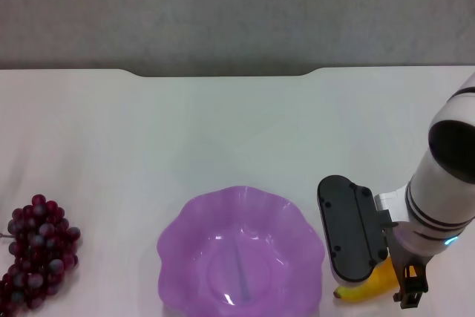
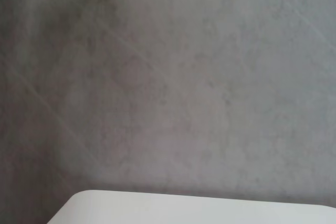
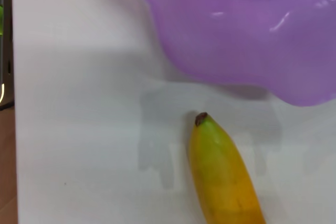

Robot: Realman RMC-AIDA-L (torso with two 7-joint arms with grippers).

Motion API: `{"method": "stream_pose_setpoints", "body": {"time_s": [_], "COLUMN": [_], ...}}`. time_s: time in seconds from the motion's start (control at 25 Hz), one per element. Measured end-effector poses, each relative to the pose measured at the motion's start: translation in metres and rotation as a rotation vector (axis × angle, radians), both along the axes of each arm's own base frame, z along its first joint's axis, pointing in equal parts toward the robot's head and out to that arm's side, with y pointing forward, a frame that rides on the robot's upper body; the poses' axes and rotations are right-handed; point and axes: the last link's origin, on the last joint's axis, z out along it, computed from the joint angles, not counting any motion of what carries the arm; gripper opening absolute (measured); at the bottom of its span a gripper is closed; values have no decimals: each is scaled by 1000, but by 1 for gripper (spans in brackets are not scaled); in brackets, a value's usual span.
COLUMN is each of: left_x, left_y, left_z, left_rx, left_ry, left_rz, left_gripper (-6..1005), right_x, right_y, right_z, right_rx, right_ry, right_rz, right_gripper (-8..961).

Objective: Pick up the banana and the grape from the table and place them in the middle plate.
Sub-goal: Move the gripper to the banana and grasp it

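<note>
The banana (image 1: pixel 369 285) lies on the white table (image 1: pixel 223 131) just right of the purple plate (image 1: pixel 185 231), mostly hidden under my right arm. In the right wrist view the banana (image 3: pixel 223 174) shows its greenish, dark-tipped end pointing at the plate's scalloped rim (image 3: pixel 247 51), with a small gap between them. My right gripper (image 1: pixel 350 229) hangs directly over the banana, above the table. The grape bunch (image 1: pixel 37 257) lies at the table's left front, apart from the plate. The plate holds nothing. My left gripper is out of view.
The table's dark notched far edge (image 1: pixel 223 73) meets a grey wall behind. The left wrist view shows only that wall and a corner of the table (image 2: pixel 184 208). The right wrist view shows the table's edge (image 3: pixel 11 103).
</note>
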Motion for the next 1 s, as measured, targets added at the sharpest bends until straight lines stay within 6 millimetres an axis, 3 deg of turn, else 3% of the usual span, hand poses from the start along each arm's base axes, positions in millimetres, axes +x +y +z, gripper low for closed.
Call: {"method": "stream_pose_setpoints", "body": {"time_s": [0.44, 0.76, 1.0], "left_x": [-1, -2, -2], "left_y": [-1, -2, -2], "left_z": [1, 1, 1], "left_rx": [6, 7, 7], "left_ry": [-4, -5, -5], "left_rz": [7, 9, 10], "left_gripper": [863, 863, 863], "right_x": [9, 23, 23], "right_y": [2, 14, 18], "right_z": [-1, 1, -1], "right_rx": [10, 54, 60], "right_ry": [-13, -40, -36], "right_rz": [-7, 20, 55], "right_gripper": [890, 890, 891]}}
